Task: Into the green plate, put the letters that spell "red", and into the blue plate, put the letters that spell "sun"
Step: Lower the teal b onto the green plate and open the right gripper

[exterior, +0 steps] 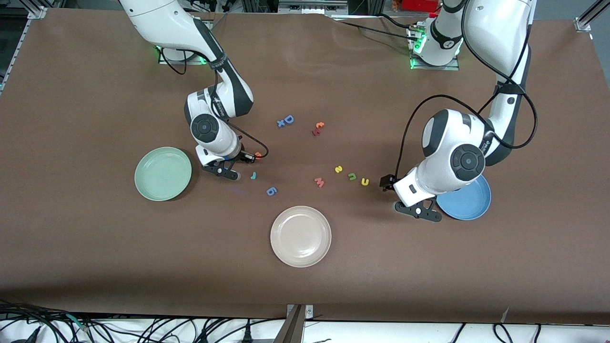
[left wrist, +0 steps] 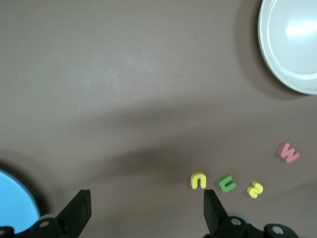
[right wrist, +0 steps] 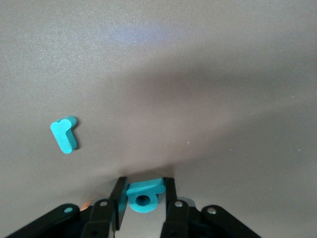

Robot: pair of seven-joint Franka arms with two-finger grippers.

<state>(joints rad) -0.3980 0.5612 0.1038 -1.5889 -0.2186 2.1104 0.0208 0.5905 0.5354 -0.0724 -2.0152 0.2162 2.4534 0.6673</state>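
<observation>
Right gripper [right wrist: 143, 196]: clamped on teal d [right wrist: 143, 197], low beside green plate [exterior: 163, 173].
Left gripper [left wrist: 146, 210]: spread wide, holding nothing, waiting beside blue plate [exterior: 469, 202].
Teal r [right wrist: 65, 135]: flat on table near the d.
Yellow u [left wrist: 198, 181], green n [left wrist: 227, 183], yellow s [left wrist: 255, 189]: in a row on table.

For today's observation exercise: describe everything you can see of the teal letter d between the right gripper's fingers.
The teal d is a small, flat, matte foam piece with a round loop, a hole through it and a short stem. It sits between the two black fingers of the right gripper, which close on its sides, near the green plate.
</observation>
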